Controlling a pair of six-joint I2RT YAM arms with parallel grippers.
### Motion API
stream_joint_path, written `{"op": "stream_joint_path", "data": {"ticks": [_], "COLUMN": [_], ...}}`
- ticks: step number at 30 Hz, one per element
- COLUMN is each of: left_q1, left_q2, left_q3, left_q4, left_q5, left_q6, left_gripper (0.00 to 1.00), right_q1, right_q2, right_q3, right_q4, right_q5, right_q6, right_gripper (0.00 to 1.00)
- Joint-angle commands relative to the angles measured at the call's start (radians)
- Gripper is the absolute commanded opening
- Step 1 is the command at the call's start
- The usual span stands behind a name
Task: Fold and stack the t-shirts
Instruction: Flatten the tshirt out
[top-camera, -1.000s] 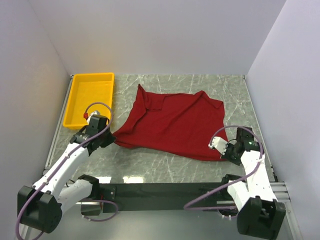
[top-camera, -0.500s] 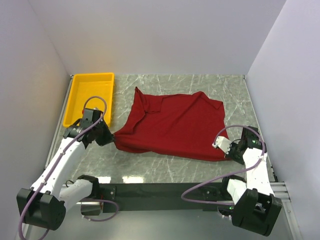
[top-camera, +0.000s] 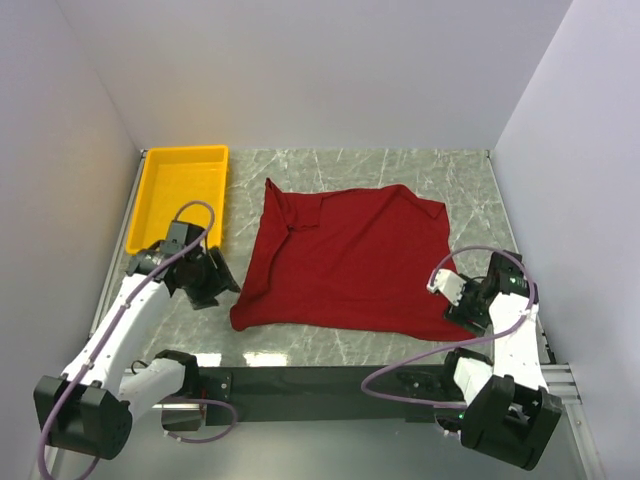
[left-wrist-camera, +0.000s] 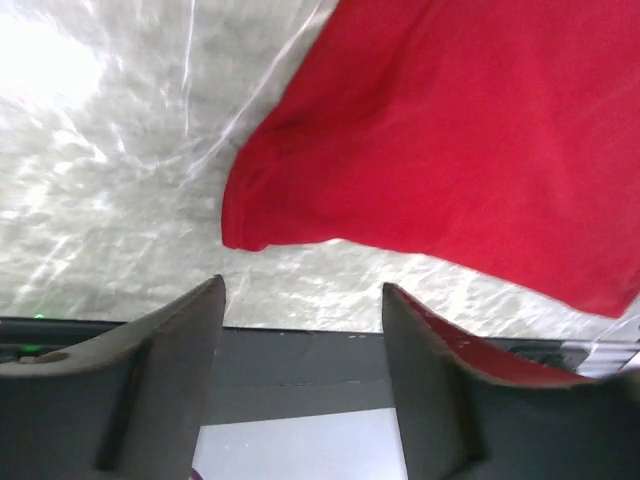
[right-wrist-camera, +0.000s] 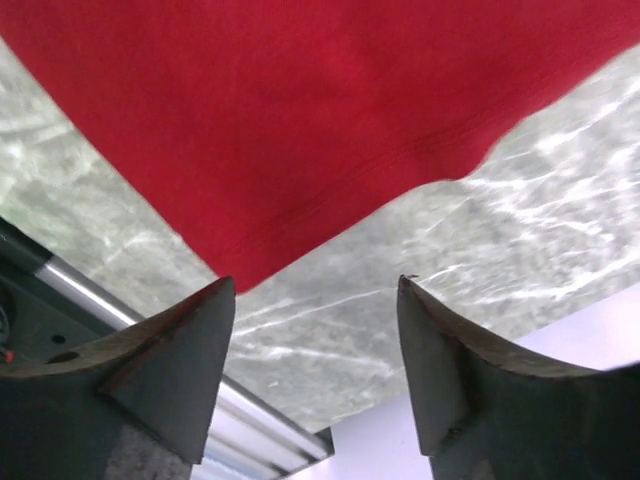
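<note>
The dark red t-shirt (top-camera: 350, 260) lies spread out flat on the marble table, collar toward the far left. My left gripper (top-camera: 215, 280) hovers just left of the shirt's near-left corner (left-wrist-camera: 250, 215), open, nothing between its fingers (left-wrist-camera: 302, 290). My right gripper (top-camera: 462, 305) sits at the shirt's near-right corner, also open and empty (right-wrist-camera: 315, 285); the shirt's hem (right-wrist-camera: 300, 120) lies just beyond its fingertips.
A yellow tray (top-camera: 180, 195) stands at the far left, close behind the left arm. A dark rail (top-camera: 330, 380) runs along the table's near edge. White walls close in on the left, back and right.
Both grippers have opened and let go of the shirt's near corners. The near edge has dropped and the shirt now lies flatter, its left corner nearer the front.
</note>
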Motion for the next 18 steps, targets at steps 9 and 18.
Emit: {"op": "stream_joint_path", "data": {"ticks": [9,18], "left_q1": [0.004,0.0], "left_q2": [0.101,0.394], "left_q3": [0.294,0.329], "left_q4": [0.292,0.632], "left_q5": [0.062,0.055], "left_q6": [0.201,0.198], "left_gripper": [0.74,0.71], "right_q1": [0.019,0.23], "right_q2": [0.295,0.806], "right_q3": [0.338,0.698], "right_q4": [0.213,0.521], "right_q5": [-0.387,-0.157], "right_q6": [0.482,0.901], "right_gripper": [0.72,0.63]}}
